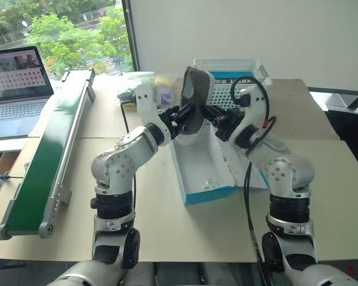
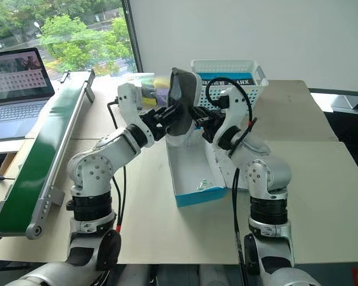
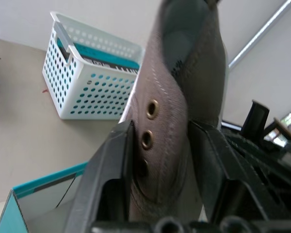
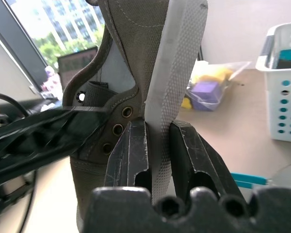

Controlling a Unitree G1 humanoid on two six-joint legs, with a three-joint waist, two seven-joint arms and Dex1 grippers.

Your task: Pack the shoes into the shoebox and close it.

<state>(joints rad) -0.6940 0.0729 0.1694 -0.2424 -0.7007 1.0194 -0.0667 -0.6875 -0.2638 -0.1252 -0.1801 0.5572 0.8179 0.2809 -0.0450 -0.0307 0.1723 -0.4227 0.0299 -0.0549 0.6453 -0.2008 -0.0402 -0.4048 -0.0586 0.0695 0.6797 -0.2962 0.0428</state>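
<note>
Beige tabletop (image 1: 322,196) fills most of the head views, with a pale wall behind and a window with green trees at upper left. Along the left side lies a long green conveyor belt (image 1: 51,158), and a laptop (image 1: 15,89) sits in the far left corner. At centre the blue shoebox (image 1: 206,170) lies open, its white inside bare of shoes, lid flat toward the right. Behind it, upper centre, stands a white perforated basket (image 1: 232,83), with a clear bag of small coloured items (image 4: 208,87) to its left.

One grey-taupe sneaker (image 1: 194,101) hangs upright in the air above the box's far end, between both grippers. The right gripper (image 4: 157,145) is clamped on its pale sole edge; the left gripper (image 3: 160,160) straddles the eyelet side, fingers slack around the upper rather than pinching.

This looks like a hand-over to the right arm. Next, the left should draw clear and the right lower the sneaker sideways into the box.
</note>
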